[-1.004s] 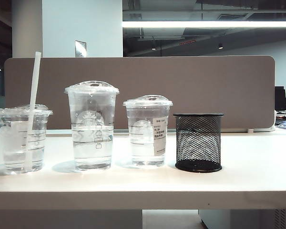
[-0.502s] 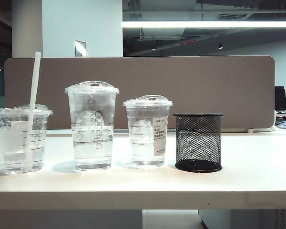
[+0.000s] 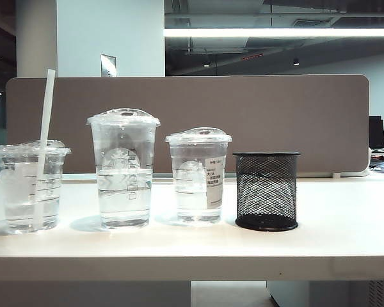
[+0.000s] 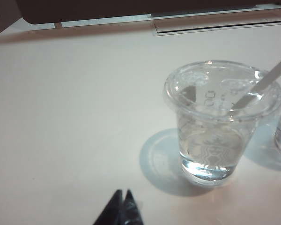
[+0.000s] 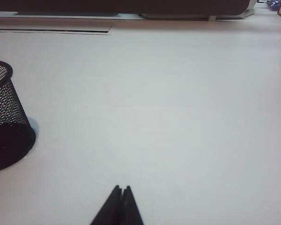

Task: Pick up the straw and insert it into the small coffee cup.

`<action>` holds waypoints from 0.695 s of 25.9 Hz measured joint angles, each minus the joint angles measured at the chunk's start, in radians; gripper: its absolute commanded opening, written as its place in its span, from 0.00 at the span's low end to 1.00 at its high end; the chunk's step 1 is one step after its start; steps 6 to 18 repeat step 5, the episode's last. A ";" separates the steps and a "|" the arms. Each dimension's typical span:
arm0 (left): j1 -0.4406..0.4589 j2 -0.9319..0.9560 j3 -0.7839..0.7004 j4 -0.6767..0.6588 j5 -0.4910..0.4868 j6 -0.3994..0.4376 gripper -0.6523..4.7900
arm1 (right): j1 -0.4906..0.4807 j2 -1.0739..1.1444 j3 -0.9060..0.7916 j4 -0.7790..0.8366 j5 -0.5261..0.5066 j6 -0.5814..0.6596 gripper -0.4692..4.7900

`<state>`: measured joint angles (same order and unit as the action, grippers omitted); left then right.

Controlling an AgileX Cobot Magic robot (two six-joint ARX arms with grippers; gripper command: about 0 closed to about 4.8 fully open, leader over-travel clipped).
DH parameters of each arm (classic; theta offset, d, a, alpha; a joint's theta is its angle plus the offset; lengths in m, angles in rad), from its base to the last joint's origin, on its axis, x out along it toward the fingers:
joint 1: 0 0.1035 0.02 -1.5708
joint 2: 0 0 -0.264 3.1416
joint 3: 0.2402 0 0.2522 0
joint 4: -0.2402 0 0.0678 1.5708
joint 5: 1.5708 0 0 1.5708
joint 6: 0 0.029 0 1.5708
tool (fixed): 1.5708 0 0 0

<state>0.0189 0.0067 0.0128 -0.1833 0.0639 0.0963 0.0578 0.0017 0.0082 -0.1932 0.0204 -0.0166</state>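
**Straw stands in the small cup, both arms drawn back**

The straw [image 3: 45, 141] stands inside the small coffee cup [image 3: 29, 188], at the far left of the row on the bench [image 3: 333, 246]. It passes through the domed lid and leans a little, so its top rises above every cup. In the left wrist view the straw [image 4: 267, 82] enters the lid near the rim of the small coffee cup [image 4: 222, 117], and the lid seems to hold it at this tilt. Judging from this, the insertion looks done.

Beside this cup stands the tallest cup [image 3: 123, 169], then the mid-height cup [image 3: 198, 176] with a printed sticker, then the black mesh holder [image 3: 266, 190]. All three stand apart from each other, upright. The holder appears empty; probably the straw was meant to be taken from there, but this is only my guess.

The left end effector [image 4: 122, 208] is closed, its fingertips pressed together, holding nothing, low over the bare bench and apart from the small cup. The right end effector [image 5: 121, 204] is also closed and empty, over open bench, with the mesh holder [image 5: 7, 117] off to one side. Neither arm shows in the exterior view, which fits arms pulled back to rest.
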 measured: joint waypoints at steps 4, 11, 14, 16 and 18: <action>0.000 0.000 0.000 0.000 0.000 0.000 0.11 | 0.000 0.000 0.000 0.000 0.000 0.000 0.09; 0.000 0.000 0.000 0.000 0.000 0.000 0.11 | 0.000 0.000 0.000 0.000 0.000 0.000 0.09; 0.000 0.000 0.000 0.000 0.000 0.000 0.11 | 0.000 0.000 0.000 0.000 0.000 0.000 0.09; 0.000 0.000 0.000 0.000 0.000 0.000 0.11 | 0.000 0.000 0.000 0.000 0.000 0.000 0.09; 0.000 0.000 0.000 0.000 0.000 0.000 0.11 | 0.000 0.000 0.000 0.000 0.000 0.000 0.09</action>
